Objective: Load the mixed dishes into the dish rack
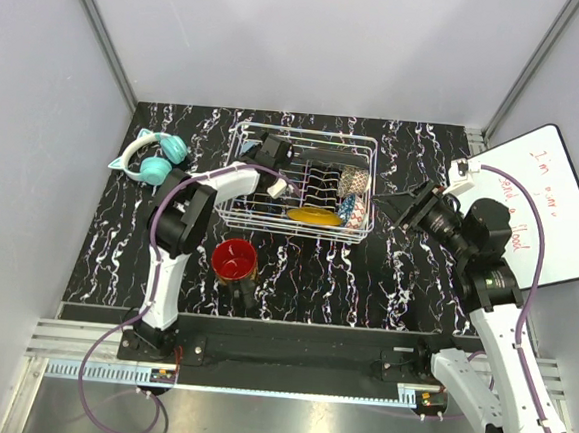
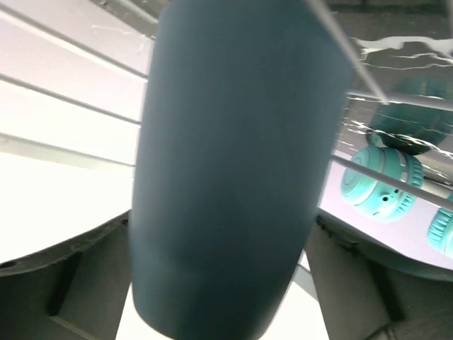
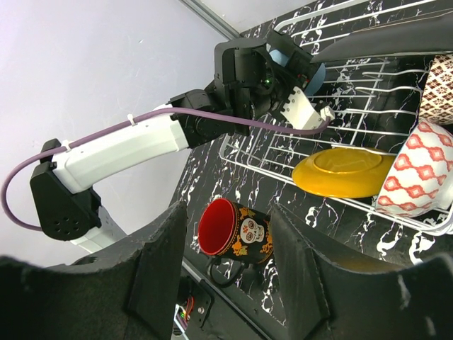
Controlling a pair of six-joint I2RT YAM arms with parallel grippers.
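The white wire dish rack [image 1: 368, 142] stands mid-table. My left gripper [image 1: 266, 157] reaches into its left end and is letting go of the light blue cup [image 2: 233, 170], which fills the left wrist view; a bit of it also shows in the right wrist view [image 3: 315, 74]. The dark mug with red inside [image 1: 234, 260] stands upright on the table in front of the rack, also seen in the right wrist view [image 3: 233, 228]. The mustard-yellow plate [image 1: 315, 217], the gold lattice bowl [image 1: 352, 180] and the black square plate [image 1: 322, 184] are in the rack. My right gripper [image 1: 406, 208] is open and empty, right of the rack.
Teal headphones [image 1: 154, 158] lie left of the rack. A whiteboard [image 1: 551, 207] leans at the right edge. A red-and-white patterned bowl [image 3: 417, 170] sits at the rack's front right corner. Grey walls enclose the table.
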